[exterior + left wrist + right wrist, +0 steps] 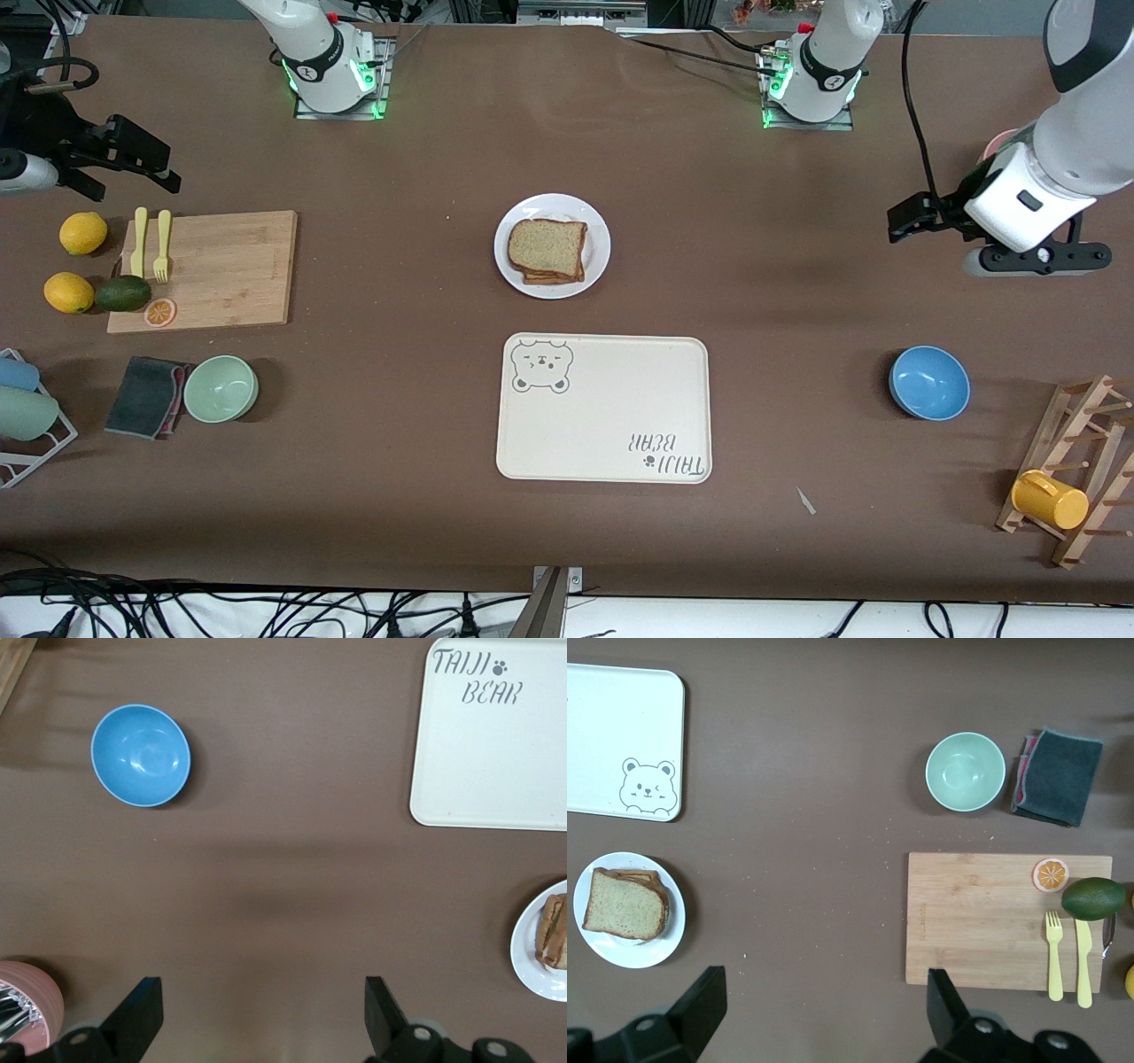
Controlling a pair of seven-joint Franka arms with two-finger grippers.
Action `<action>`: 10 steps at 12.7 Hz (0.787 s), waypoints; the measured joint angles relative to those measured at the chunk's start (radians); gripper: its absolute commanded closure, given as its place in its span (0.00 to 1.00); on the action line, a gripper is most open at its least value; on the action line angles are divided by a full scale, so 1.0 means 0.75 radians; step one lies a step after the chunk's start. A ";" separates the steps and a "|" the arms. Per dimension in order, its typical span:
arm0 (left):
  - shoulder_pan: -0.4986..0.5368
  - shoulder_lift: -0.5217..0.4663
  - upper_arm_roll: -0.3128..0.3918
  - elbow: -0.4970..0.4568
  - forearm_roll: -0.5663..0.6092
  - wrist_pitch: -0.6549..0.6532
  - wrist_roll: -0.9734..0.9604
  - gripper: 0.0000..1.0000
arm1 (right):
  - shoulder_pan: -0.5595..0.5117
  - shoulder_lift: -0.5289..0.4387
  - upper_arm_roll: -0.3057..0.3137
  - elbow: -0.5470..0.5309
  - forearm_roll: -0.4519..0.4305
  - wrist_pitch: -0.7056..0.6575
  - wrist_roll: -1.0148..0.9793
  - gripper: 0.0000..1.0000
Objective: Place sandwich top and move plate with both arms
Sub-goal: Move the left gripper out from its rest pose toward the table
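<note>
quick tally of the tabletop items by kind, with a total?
Bowls: 2, green bowl, blue bowl
Lemons: 2, and
Avocado: 1
Orange slice: 1
Yellow cutlery: 2, knife, fork
Cutting board: 1
Plate with the sandwich: 1
Tray: 1
Cloth: 1
Yellow mug: 1
Total of these: 13
</note>
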 measured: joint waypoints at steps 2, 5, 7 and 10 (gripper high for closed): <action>-0.007 -0.001 -0.017 0.004 0.000 0.001 0.000 0.00 | 0.000 0.000 0.000 0.000 0.000 -0.013 0.000 0.00; -0.016 -0.001 -0.038 0.006 0.000 0.003 0.000 0.00 | -0.002 0.000 -0.033 0.000 0.000 -0.044 -0.002 0.00; -0.015 -0.001 -0.037 0.006 0.000 0.011 0.000 0.00 | -0.003 0.001 -0.044 0.000 0.006 -0.044 -0.005 0.00; -0.014 -0.001 -0.037 0.007 0.000 0.023 0.000 0.00 | -0.003 0.002 -0.044 0.000 0.031 -0.044 -0.005 0.00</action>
